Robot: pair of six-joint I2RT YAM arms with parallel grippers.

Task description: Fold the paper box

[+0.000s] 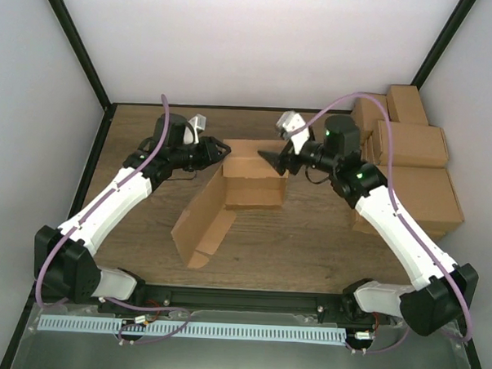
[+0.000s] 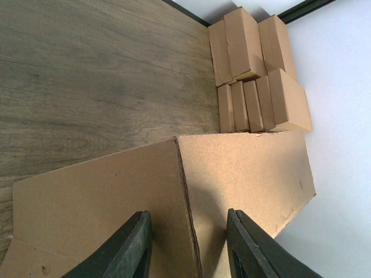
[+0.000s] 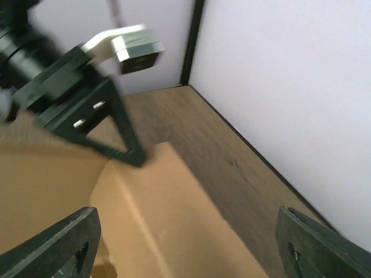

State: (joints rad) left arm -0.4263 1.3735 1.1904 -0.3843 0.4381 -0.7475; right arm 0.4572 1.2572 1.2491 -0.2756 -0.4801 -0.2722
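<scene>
Pinching the paper box [image 1: 238, 184] at its raised far-left corner with the left gripper [image 1: 221, 147], narrowed around the fold, apparently to keep that wall upright. Holding the right gripper [image 1: 271, 159] spread wide just above the far-right edge, gripping nothing, probably ready for the next flap. Resting mid-table [image 1: 309, 244], long flap trailing nearward, well apart from the stacked cartons [image 1: 411, 151].

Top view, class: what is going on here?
A robot is folding a paper box. It is half formed: one panel stands up, a flap stretches toward the near edge. The left gripper straddles its far left corner; the right gripper hangs open at its far right. Finished cartons sit stacked on the right.
</scene>
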